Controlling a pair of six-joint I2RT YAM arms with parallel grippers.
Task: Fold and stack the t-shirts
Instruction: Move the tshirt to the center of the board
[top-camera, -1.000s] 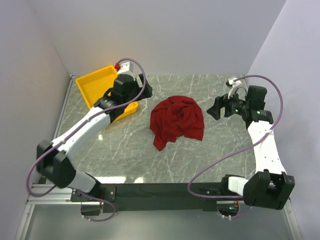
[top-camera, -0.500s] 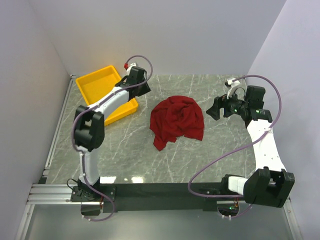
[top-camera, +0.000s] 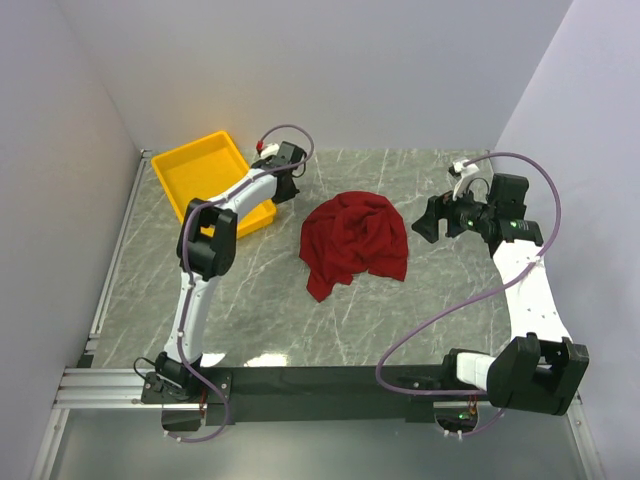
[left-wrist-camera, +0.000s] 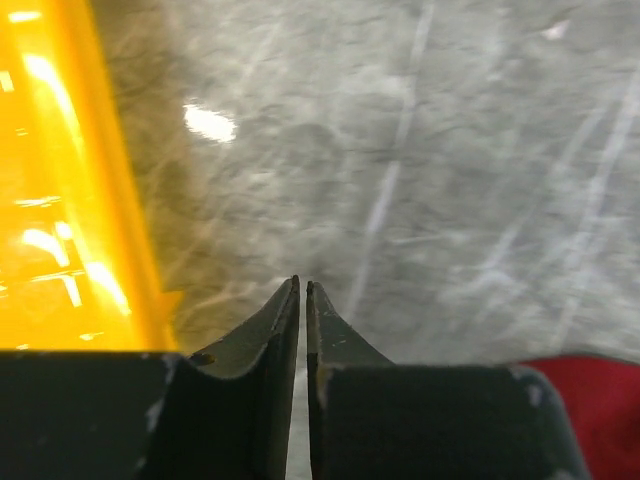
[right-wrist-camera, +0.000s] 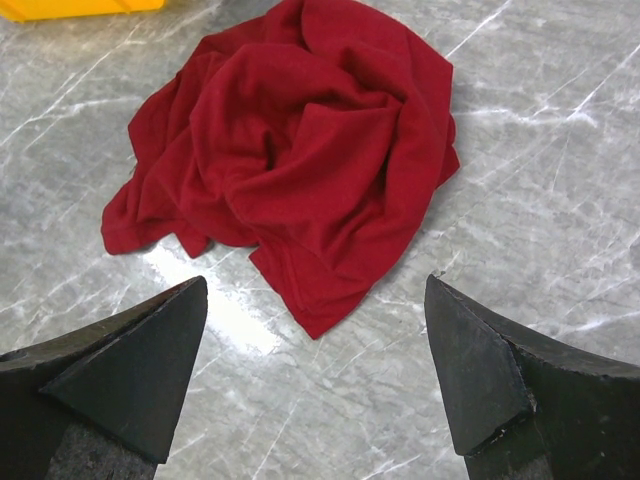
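Observation:
The dark red t-shirt (top-camera: 355, 245) lies crumpled in a heap at the middle of the marble table (top-camera: 260, 290). My left gripper (top-camera: 284, 190) hovers by the right edge of the yellow tray, left of the shirt and apart from it. In the left wrist view the left gripper (left-wrist-camera: 302, 285) is shut with only a thin slit between the fingers and nothing in them, and a corner of the t-shirt (left-wrist-camera: 590, 400) shows at lower right. My right gripper (top-camera: 425, 222) stands open just right of the shirt. In the right wrist view the right gripper (right-wrist-camera: 315, 285) looks at the t-shirt (right-wrist-camera: 300, 150) with nothing between its fingers.
A yellow tray (top-camera: 200, 165) sits at the back left corner, and its wall (left-wrist-camera: 60, 200) fills the left of the left wrist view. White walls close the table at the back and on both sides. Purple cables loop off both arms.
The left arm has folded upright and its gripper has moved down beside the tray's edge while closing from wide open. The right arm and the shirt have stayed put.

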